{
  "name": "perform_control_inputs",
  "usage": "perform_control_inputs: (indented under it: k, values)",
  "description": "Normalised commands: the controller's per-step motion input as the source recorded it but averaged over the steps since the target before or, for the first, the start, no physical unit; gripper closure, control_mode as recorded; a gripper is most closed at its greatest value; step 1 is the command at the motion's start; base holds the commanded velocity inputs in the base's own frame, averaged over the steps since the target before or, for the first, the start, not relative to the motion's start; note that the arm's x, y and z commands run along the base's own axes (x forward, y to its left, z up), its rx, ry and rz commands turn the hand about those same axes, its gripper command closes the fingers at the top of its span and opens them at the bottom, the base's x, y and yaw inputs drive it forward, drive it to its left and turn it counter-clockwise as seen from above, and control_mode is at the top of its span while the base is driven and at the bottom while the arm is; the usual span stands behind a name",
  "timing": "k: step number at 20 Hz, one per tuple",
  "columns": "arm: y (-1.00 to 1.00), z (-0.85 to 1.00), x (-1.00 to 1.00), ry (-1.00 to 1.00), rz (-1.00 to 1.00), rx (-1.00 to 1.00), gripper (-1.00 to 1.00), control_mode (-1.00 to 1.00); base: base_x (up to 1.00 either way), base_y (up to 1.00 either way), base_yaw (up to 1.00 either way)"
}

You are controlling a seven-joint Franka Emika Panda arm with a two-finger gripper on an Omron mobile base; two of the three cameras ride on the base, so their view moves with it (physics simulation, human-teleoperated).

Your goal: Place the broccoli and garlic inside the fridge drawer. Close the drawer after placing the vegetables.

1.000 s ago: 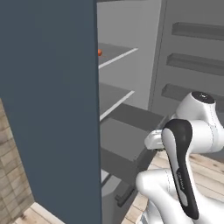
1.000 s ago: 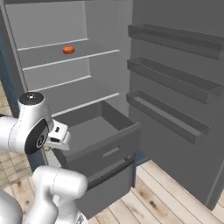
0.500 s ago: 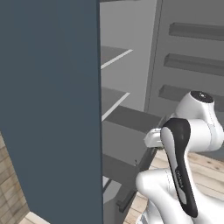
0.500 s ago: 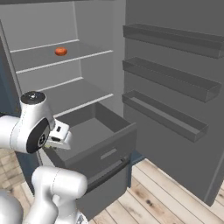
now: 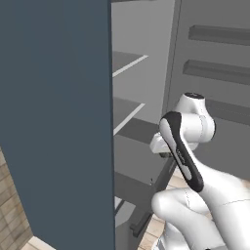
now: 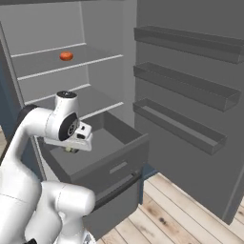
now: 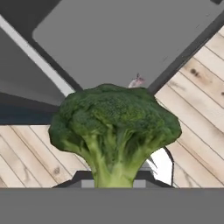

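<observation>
The broccoli is clamped at frame centre by the closed gripper above the open fridge drawer.

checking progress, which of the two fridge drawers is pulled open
The upper fridge drawer, just below the lowest shelf. It juts out with its inside exposed, while the lower drawer beneath it sits further back under it.

Bumpy dark green broccoli floret up close, stalk down

Its pale green stalk meets the bottom edge. Behind its crown lies the flat grey floor of the open dark grey fridge drawer, and light wooden floor planks run on both sides.
</observation>
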Motion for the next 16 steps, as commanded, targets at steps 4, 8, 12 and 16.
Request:
perform_control_inputs:
  k: [4, 8, 12, 16]
  values:
    - [0.00, -0.57, 0.34, -0.07, 0.35, -0.02, 1.00, -1.00, 0.00, 0.00, 0.00]
    - [0.00, -0.51, 0.27, -0.13, 0.35, -0.06, 1.00, -1.00, 0.00, 0.00, 0.00]
    - [0.03, -0.21, 0.42, -0.04, 0.30, -0.01, 1.00, -1.00, 0.00, 0.00, 0.00]
    - [0.01, -0.26, 0.35, -0.01, 0.20, 0.00, 1.00, -1.00, 0.00, 0.00, 0.00]
